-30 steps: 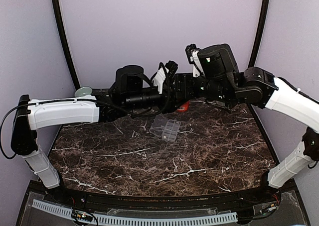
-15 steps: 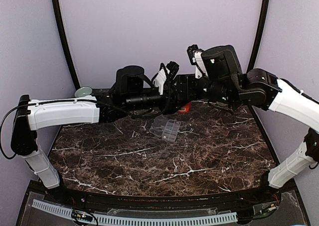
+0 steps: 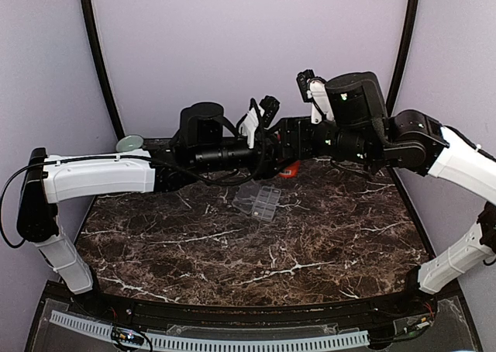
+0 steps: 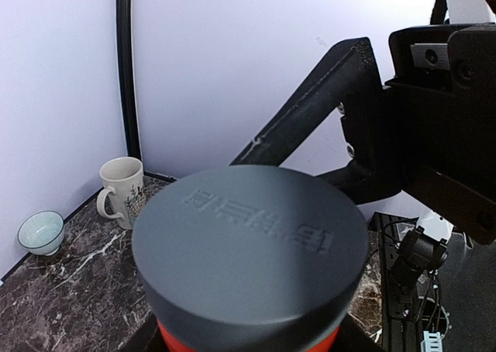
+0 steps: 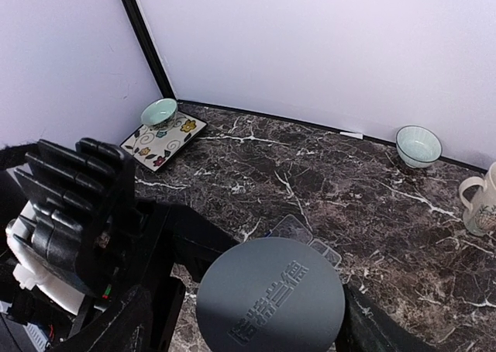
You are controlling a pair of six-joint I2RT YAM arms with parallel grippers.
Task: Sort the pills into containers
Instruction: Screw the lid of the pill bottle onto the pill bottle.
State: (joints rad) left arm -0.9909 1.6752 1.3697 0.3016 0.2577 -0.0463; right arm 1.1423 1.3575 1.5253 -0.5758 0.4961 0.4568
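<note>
Both arms reach inward and meet, raised, over the far middle of the surface (image 3: 310,243). The left claw (image 4: 246,343) grips the orange bottle (image 3: 287,168). The right claw (image 5: 248,327) straddles its grey cap (image 4: 248,251), jaws wide; whether they press it I cannot tell. The box (image 3: 258,201) lies open beneath, slightly nearer. A mug (image 4: 120,191) and a bowl (image 4: 40,232) stand by the wall.

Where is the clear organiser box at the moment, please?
In the top view, the organiser box lies on the marble table, mid-width towards the far edge, just on the near side of the orange bottle.
</note>
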